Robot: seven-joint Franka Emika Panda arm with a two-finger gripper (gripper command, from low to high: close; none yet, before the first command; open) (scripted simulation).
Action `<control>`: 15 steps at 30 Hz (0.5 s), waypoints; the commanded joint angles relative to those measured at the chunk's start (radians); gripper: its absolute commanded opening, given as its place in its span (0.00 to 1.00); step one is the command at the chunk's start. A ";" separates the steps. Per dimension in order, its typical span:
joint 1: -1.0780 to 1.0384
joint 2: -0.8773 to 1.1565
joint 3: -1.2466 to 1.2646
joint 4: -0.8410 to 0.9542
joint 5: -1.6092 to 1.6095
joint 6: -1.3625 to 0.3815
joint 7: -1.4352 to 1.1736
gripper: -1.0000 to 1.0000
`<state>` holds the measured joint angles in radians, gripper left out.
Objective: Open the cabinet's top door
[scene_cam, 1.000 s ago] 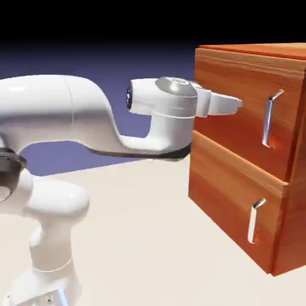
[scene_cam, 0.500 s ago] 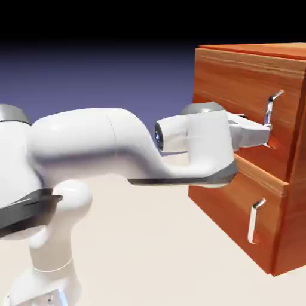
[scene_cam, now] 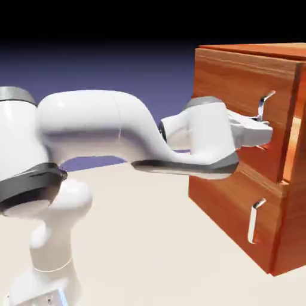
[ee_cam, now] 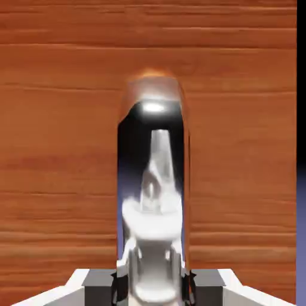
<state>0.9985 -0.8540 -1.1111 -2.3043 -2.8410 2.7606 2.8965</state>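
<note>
On the top door's handle (scene_cam: pixel 265 105), the closed tool (scene_cam: pixel 267 132).

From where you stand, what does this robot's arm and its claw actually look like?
The arm is glossy white, built of rounded, swollen tube segments with dark grey bands at the joints and a grey cap near the wrist. No cables or markings show. The gripper is a small white block that narrows to its tips; in the hand view its fingertips are small, flat and grey.
</note>
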 commanded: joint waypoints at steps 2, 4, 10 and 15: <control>-0.072 0.004 0.058 -0.055 0.036 -0.030 0.001 0.00; -0.145 0.006 0.119 -0.107 0.072 -0.058 0.001 0.00; -0.362 -0.006 0.318 -0.252 0.194 -0.125 0.001 0.00; -0.541 -0.034 0.498 -0.356 0.312 -0.160 0.001 0.00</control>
<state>0.4578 -0.8878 -0.6133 -2.6596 -2.5310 2.6014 2.8973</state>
